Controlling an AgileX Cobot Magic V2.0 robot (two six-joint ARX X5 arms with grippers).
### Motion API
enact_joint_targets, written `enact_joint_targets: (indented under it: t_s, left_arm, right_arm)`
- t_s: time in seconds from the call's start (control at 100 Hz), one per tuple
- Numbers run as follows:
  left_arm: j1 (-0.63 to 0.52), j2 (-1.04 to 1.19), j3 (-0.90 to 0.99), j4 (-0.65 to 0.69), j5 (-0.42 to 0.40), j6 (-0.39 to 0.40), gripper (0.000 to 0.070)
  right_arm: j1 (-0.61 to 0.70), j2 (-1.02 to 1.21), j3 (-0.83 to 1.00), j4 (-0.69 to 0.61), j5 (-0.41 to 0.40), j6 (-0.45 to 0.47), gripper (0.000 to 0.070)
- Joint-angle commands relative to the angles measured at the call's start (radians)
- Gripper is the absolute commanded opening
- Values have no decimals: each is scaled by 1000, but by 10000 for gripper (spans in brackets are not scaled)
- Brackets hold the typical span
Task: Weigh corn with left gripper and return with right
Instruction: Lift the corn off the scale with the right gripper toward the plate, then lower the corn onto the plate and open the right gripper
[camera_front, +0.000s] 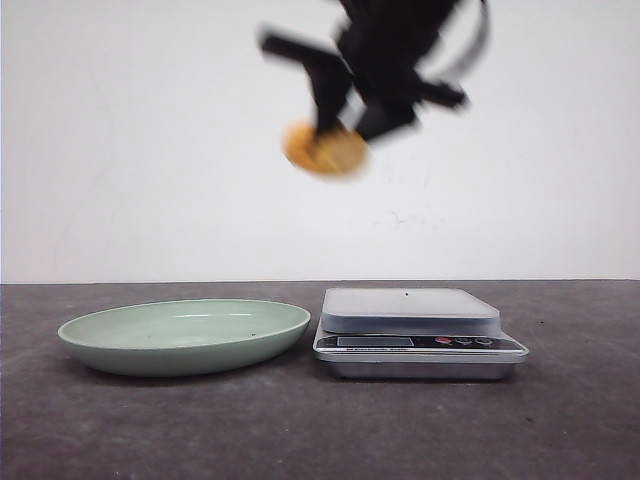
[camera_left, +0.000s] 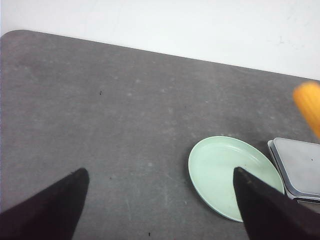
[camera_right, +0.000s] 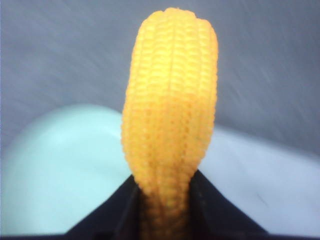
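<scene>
On the dark table (camera_front: 560, 430) we see a pale green plate (camera_front: 120, 350) just beside a kitchen scale (camera_front: 410, 312), both bare. High above them the right gripper (camera_front: 340, 135) pinches the corn (camera_front: 325, 149), carried in mid-air; we judge the return step is under way, and the next move calls for lowering the cob over the plate before release. The left gripper (camera_left: 160, 200) hangs spread and empty. Motion blur smears the right arm, and the scale's display is unreadable.
</scene>
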Motion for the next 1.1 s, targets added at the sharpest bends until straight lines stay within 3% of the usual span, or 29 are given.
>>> enact_joint_targets:
  t_s: [0.0, 0.31, 0.66, 0.77, 0.91, 0.98, 1.03, 1.09]
  left_arm:
    - [-6, 4, 8, 13, 1, 10, 557]
    - [-6, 4, 8, 13, 0, 6, 557]
    - [-6, 4, 8, 9, 1, 6, 557]
    - [-6, 4, 8, 3, 1, 6, 557]
    - [-6, 4, 8, -8, 1, 6, 557]
    - [-6, 4, 8, -12, 1, 6, 557]
    - [-6, 4, 8, -12, 1, 6, 557]
    - [-6, 4, 8, -11, 1, 6, 557]
  right_arm:
    - [45, 31, 57, 2, -1, -14, 0]
    - [180, 237, 182, 57, 52, 105, 0]
    - [204, 414, 182, 30, 93, 226, 3]
    - [204, 436, 182, -4, 137, 261, 150]
    - [204, 457, 182, -30, 134, 299, 164]
    - [204, 457, 182, -27, 135, 299, 222]
    - [208, 457, 182, -13, 135, 298, 322]
    - [208, 457, 182, 17, 130, 295, 557]
